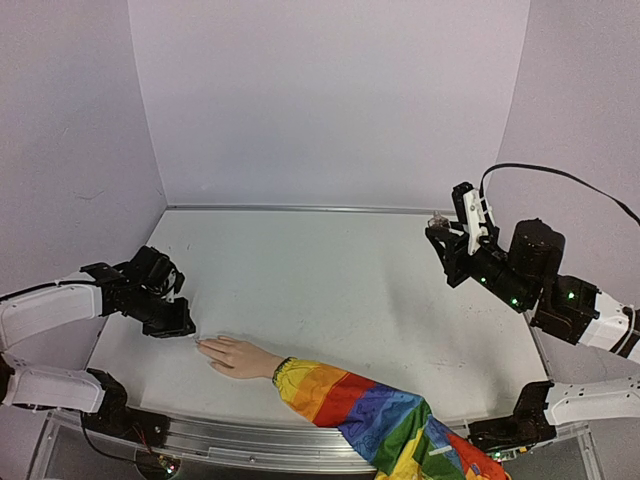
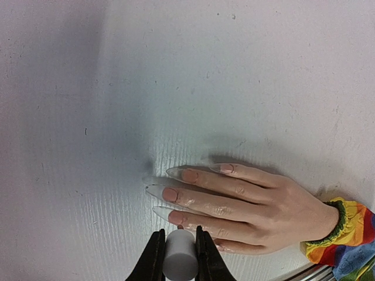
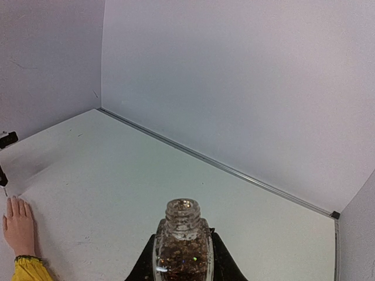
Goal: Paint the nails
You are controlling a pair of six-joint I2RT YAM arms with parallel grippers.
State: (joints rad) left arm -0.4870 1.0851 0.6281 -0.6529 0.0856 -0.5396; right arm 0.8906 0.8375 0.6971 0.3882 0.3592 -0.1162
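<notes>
While our left gripper (image 2: 179,235) clamps a white cylinder (image 2: 179,260) at bottom centre, we see the nails (image 2: 171,194) just above it; our right gripper (image 3: 183,241) grips an open glitter bottle (image 3: 181,257).

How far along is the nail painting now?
Done: the bottle is open, held by the right gripper. In hand: the left gripper holds the white brush cap over the mannequin hand. Left: the nails show no clear colour yet.
</notes>
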